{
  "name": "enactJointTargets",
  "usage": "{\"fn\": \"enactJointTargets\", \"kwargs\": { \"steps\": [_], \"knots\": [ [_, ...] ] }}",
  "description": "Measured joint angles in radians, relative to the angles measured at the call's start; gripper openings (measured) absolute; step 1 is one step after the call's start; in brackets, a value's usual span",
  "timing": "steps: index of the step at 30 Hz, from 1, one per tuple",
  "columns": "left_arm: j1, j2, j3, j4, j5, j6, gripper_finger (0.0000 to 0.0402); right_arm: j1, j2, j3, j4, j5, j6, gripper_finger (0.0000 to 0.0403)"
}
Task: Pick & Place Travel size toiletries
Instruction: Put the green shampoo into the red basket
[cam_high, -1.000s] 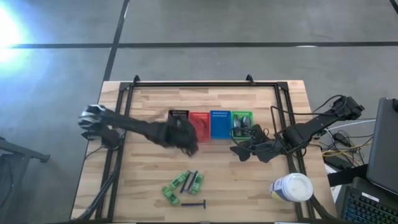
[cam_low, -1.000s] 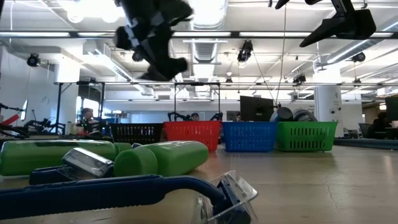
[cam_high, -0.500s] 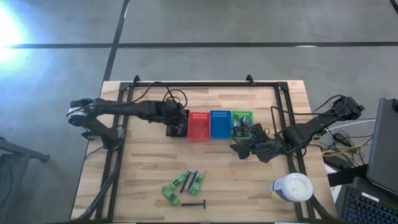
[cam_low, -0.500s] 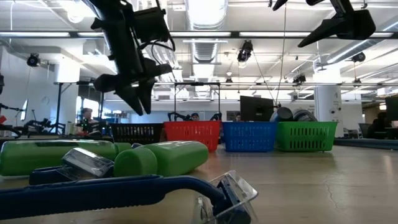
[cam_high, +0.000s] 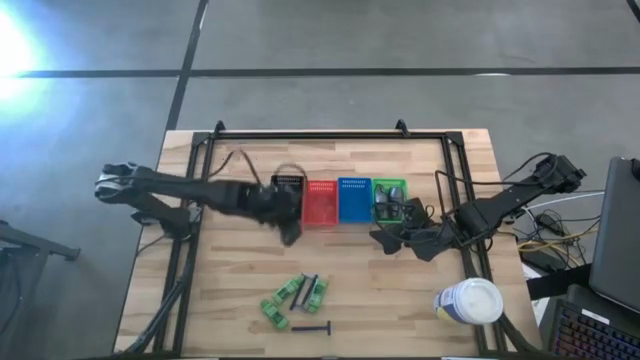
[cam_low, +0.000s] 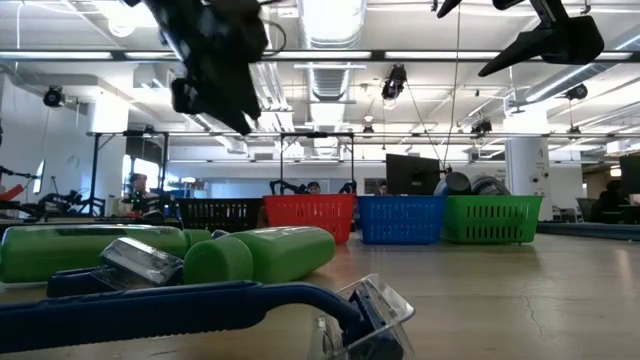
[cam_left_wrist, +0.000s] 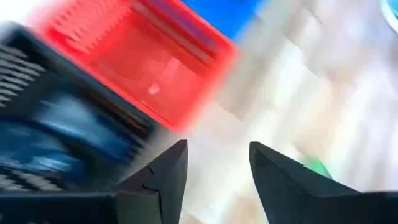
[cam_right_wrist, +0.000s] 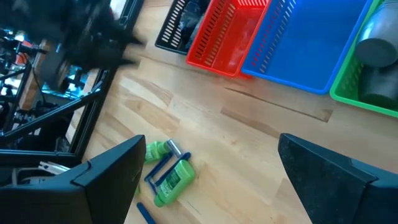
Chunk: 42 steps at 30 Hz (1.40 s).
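The toiletries lie in a small heap (cam_high: 296, 294) near the table's near edge: green tubes (cam_right_wrist: 166, 176) and a few thin dark-blue razors (cam_high: 311, 326). In the low view the green tubes (cam_low: 262, 251) and the razors (cam_low: 200, 305) fill the foreground. Grey tubes (cam_right_wrist: 375, 42) sit in the green basket (cam_high: 388, 201). My left gripper (cam_high: 288, 230) (cam_left_wrist: 216, 155) hangs open and empty in front of the black basket (cam_high: 288, 186), high above the table (cam_low: 222, 95). My right gripper (cam_high: 386, 240) (cam_right_wrist: 211, 171) waits wide open and empty near the green basket.
Black, red (cam_high: 320, 203), blue (cam_high: 354, 200) and green baskets stand in a row at mid-table. A big white tub (cam_high: 470, 301) stands at the near right corner. Bare wood lies between the baskets and the heap. A black frame rail runs around the table.
My left gripper swung toward the far edge, dipped and opened its fingers over the black basket. It then rose again and drew back toward the near edge, just in front of that basket. The heap has not moved.
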Motion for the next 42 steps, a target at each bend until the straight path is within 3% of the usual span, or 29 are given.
{"fn": "enactJointTargets", "kwargs": {
  "steps": [7, 13, 17, 27, 31, 36, 42],
  "knots": [
    [-0.279, 0.053, -0.007, -0.047, 0.035, -0.080, 0.0177, 0.000, 0.000, -0.001, 0.001, -0.002, -0.003, 0.0363],
    [-0.442, 0.133, -0.007, -0.087, 0.014, -0.323, 0.0183, 0.001, 0.000, -0.003, 0.004, -0.004, -0.003, 0.0364],
    [-0.496, 0.183, 0.001, -0.063, 0.008, -0.429, 0.0210, 0.001, 0.000, -0.015, 0.035, -0.039, -0.027, 0.0364],
    [-0.544, 0.349, 0.084, -0.040, -0.013, -0.406, 0.0315, 0.025, 0.072, -0.023, 0.072, -0.093, -0.019, 0.0363],
    [-0.544, 0.426, 0.110, -0.043, -0.017, -0.406, 0.0337, 0.040, 0.106, -0.021, 0.084, -0.095, -0.006, 0.0364],
    [-0.545, 0.482, 0.127, -0.056, -0.028, -0.389, 0.0319, 0.053, 0.127, -0.020, 0.092, -0.110, -0.002, 0.0363],
    [-0.544, 0.486, 0.127, -0.083, -0.075, -0.382, 0.0236, 0.055, 0.129, -0.020, 0.089, -0.119, -0.004, 0.0363]
  ]
}}
